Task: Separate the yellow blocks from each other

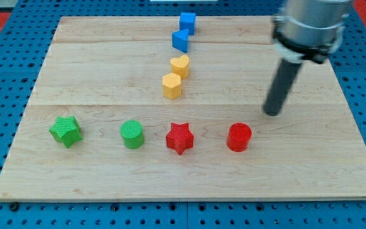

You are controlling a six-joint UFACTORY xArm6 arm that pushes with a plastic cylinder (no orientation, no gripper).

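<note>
My tip (pixel 272 112), a bare rod that holds nothing, stands at about four o'clock from the touching yellow heart block (pixel 180 65) and yellow hexagon block (pixel 171 86), so a push toward eleven o'clock could drive the heart into the blue blocks (pixel 182 41).

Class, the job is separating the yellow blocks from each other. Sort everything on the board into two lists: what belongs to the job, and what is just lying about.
Belongs to the job:
yellow heart
yellow hexagon
my tip, at the view's right, apart from the blocks

Just lying about:
blue cube
blue block
green star
green cylinder
red star
red cylinder
</note>
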